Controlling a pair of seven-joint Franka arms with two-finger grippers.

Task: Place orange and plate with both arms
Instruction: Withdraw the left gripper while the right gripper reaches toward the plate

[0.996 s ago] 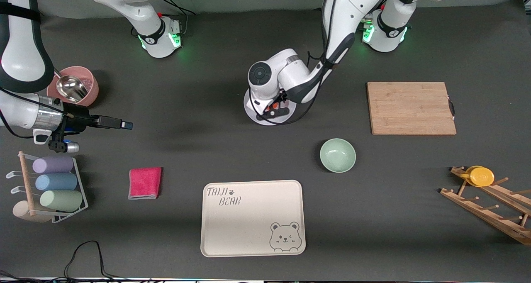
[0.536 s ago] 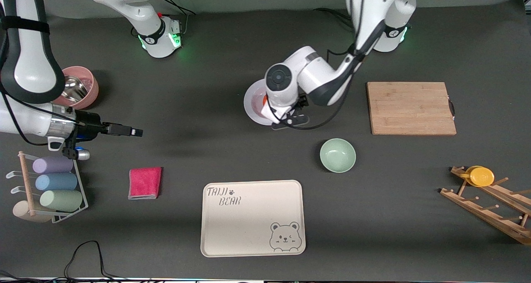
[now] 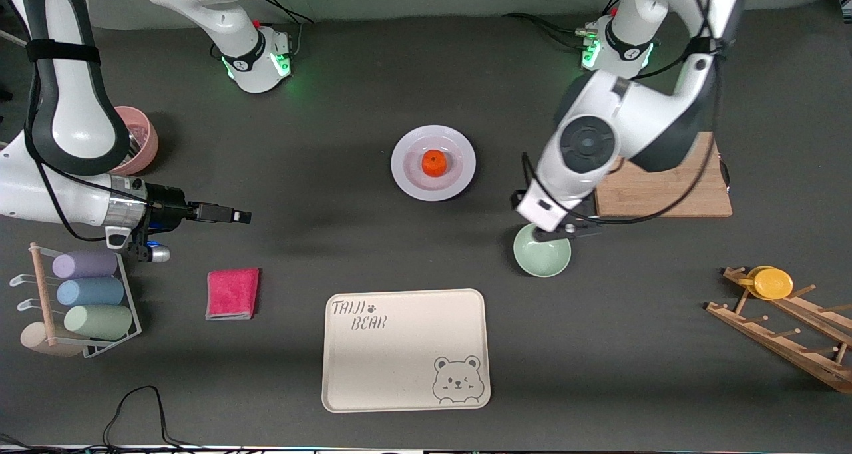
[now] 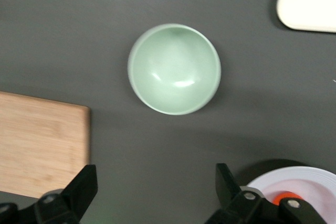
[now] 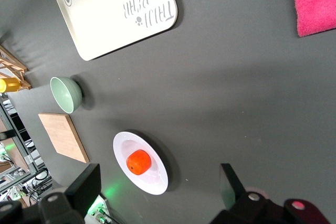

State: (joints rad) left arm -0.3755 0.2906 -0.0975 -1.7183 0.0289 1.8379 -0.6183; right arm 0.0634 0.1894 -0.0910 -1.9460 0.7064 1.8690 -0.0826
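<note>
Left arm has pulled off the plate point(image 3: 432, 163) within the last 1 s: where its wrist sat right over the dish, it now hangs over the mint-green bowl point(image 3: 542, 249), toward the left arm's end of the worktop point(image 3: 333, 108). That exposes the orange point(image 3: 434, 162), which sits in the shallow centre of the plate, so I judge the fruit half of the job as done. Seen from the front camera, the plate lies at about 12 o'clock from the beige bear tray point(image 3: 406, 349), and the bowl sits at roughly 4 o'clock from the plate.

My left pincer point(image 4: 155, 192) is spread wide and holds nothing; its wrist camera looks straight down on the bowl, with the bamboo cutting board point(image 3: 659, 173) just beside it.

On the other arm, the right pincer point(image 3: 223, 213) has crept toward the middle from the right arm's end of the worktop and hangs over bare mat, with the pink cloth point(image 3: 232, 293) at about 6 o'clock of it. Its wrist view shows both fingers point(image 5: 84, 190) apart and empty, with the plate and orange in sight between them.

My reading: the right arm now has a free approach to the plate rim, and it will need a level lift or the orange could roll.
</note>
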